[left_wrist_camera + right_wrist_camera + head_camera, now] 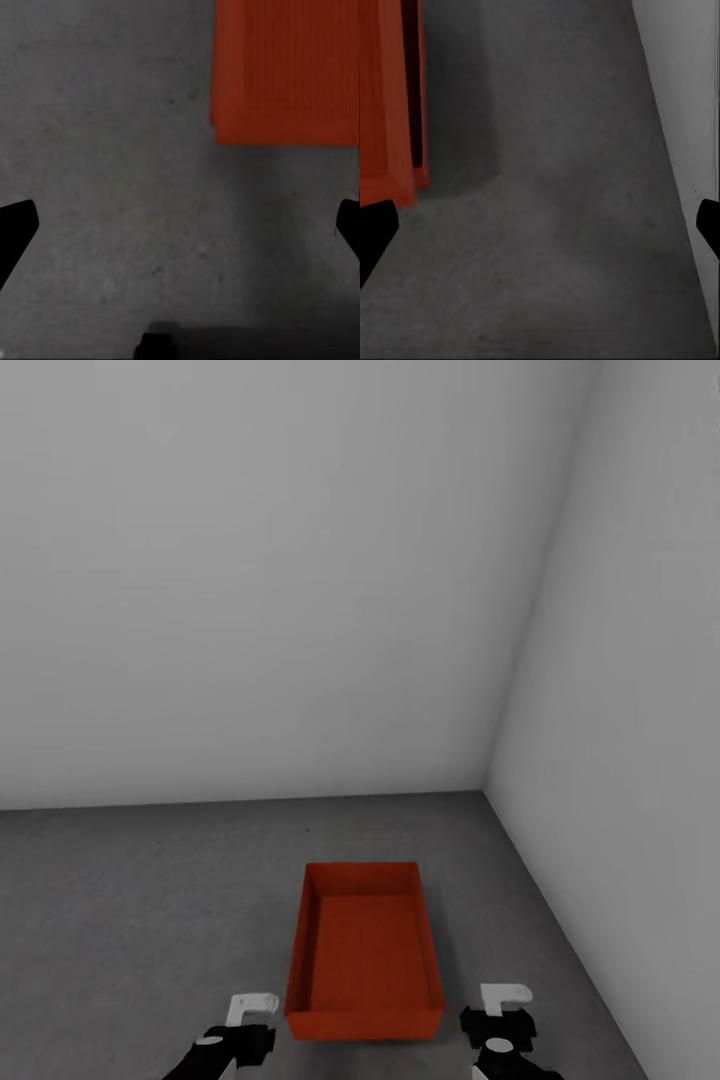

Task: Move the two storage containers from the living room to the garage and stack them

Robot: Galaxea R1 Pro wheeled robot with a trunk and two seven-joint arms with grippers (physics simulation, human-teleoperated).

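One orange-red storage container (365, 950) stands on the dark grey concrete floor (150, 900) of the garage, near the corner of two white walls. It is open-topped and nothing lies inside. My left gripper (255, 1005) hangs open just left of its near end, apart from it. To the right of that end, my right gripper (507, 998) is open and also apart. The left wrist view has the container (285, 67) ahead of the open left gripper (180, 225). In the right wrist view the container (382, 97) shows a doubled, stepped edge beside the open right gripper (540, 225). I cannot tell whether that is a second bin.
A plain white back wall (250, 560) meets a white side wall (620, 760) just beyond the container. The side wall (690, 75) runs close along my right gripper. Bare concrete stretches to the left.
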